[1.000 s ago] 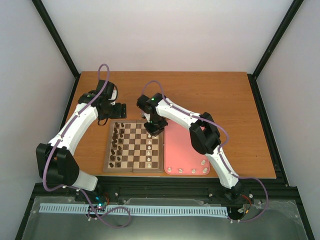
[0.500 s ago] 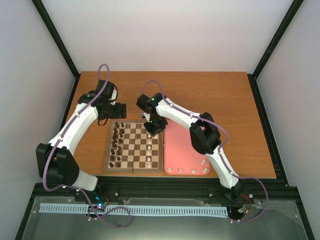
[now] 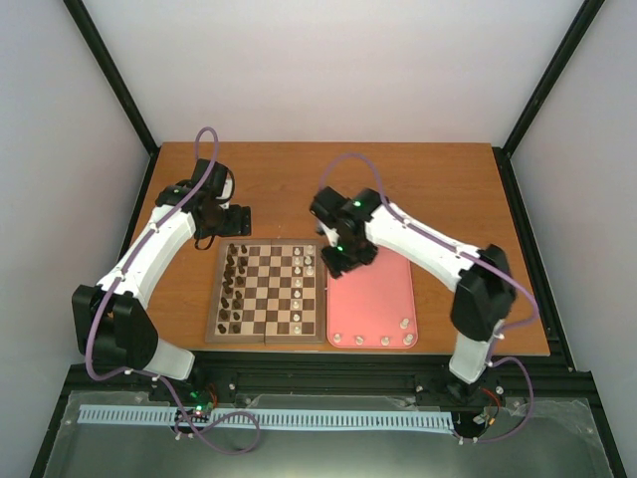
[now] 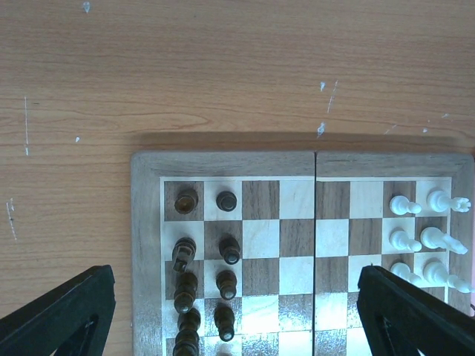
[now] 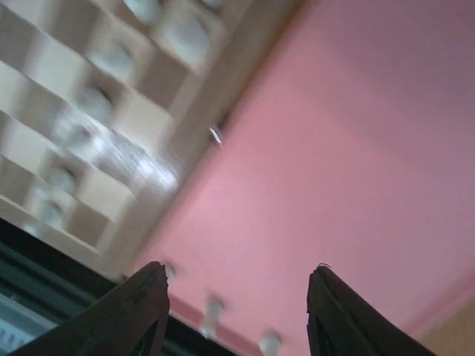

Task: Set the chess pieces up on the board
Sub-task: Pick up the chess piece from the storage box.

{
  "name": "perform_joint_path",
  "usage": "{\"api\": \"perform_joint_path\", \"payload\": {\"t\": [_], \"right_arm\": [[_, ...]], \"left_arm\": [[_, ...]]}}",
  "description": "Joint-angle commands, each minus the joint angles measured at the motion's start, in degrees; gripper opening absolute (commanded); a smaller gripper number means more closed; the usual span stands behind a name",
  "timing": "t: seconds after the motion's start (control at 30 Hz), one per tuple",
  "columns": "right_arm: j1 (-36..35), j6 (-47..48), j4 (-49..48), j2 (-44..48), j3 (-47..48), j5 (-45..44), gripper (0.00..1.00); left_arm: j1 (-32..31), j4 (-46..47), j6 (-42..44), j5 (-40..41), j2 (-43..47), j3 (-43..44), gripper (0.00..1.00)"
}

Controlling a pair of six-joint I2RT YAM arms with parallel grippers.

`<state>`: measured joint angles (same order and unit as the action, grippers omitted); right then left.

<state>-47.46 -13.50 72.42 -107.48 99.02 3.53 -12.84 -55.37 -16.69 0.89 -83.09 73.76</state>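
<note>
Chess pieces on the tray look light, tippy (likely slick): pinch mid-stem. Left tool and right tool gape empty.

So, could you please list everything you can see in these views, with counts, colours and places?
table: one, orange-brown wood, under everything.
board: one, dark-brown and cream checks, on the table's near left-centre.
tray: one, pink, beside the board on the right arm's side.
dark pieces: count unclear, dark brown, the board's left files.
cream pieces on the board: count unclear, cream-white, its right files.
cream pieces on the tray: about five, cream-white, near edge.
left gripper: black fingers, open, by the board's far-left corner.
right gripper: black fingers, open, over the tray beside the board.
</note>
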Motion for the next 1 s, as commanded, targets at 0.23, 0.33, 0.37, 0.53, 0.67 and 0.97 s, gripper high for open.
{"api": "perform_joint_path", "payload": {"t": [0.23,0.33,0.37,0.53,0.67,0.97], "right_arm": [[9.55,-10.30,-7.01,17.55,-34.42,-3.51,0.59],[11.22,-11.58,-7.85,19.58,-38.89,-2.93,0.58],[11.52,-11.85,-8.09,20.25,-40.01,-2.96,0.58],[12.08,-13.71,-7.20,22.66,-43.65,-3.54,0.58],[12.39,-14.91,-8.19,24.63,-46.70,-1.70,0.58],[12.57,-15.95,-10.91,24.84,-50.84,0.59,0.44]], "left_arm": [[0.36,-0.09,0.43,-0.66,-1.14,2.22,1.00],[0.36,-0.28,0.43,-0.83,-1.47,2.48,1.00],[0.36,-0.26,0.47,-0.88,-1.46,2.54,1.00],[0.36,-0.17,0.43,-0.89,-1.19,2.07,1.00],[0.36,-0.02,0.44,-1.05,-0.99,1.64,1.00],[0.36,0.05,0.25,-1.84,-0.58,1.13,1.00]]}}
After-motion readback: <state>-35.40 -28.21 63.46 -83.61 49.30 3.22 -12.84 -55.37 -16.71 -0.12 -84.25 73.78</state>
